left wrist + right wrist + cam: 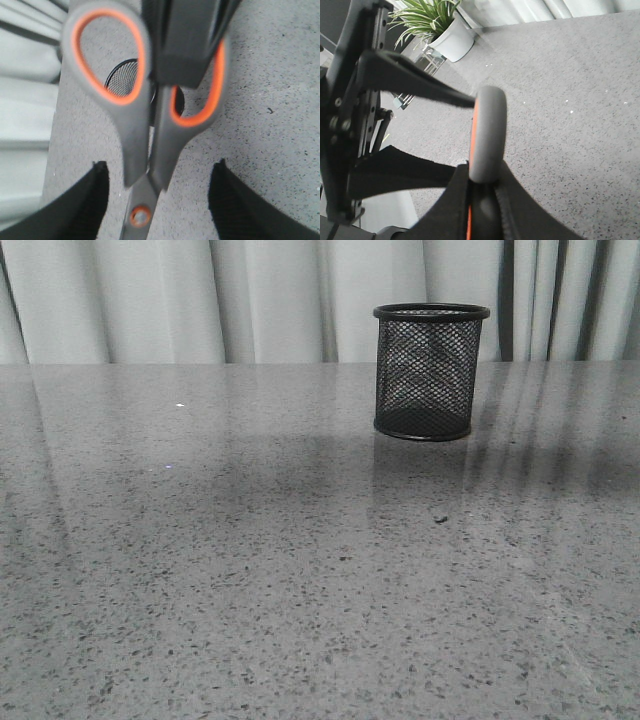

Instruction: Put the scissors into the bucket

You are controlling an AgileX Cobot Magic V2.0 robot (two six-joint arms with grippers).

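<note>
Up front we see only the bucket (431, 371) near the table's (250, 590) far edge; wrist views show the right gripper (482, 200) clamping the scissors' (145, 110) handle, our left gripper (157, 200) spread wide, empty.

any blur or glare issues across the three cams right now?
Front view: sharp, with soft window glare and streaky reflections on the table; the bucket is crisp. Left wrist view: the scissors are close and soft-focused, the tabletop sharper. Right wrist view: the handle loop is slightly soft, the plant clear.
</note>
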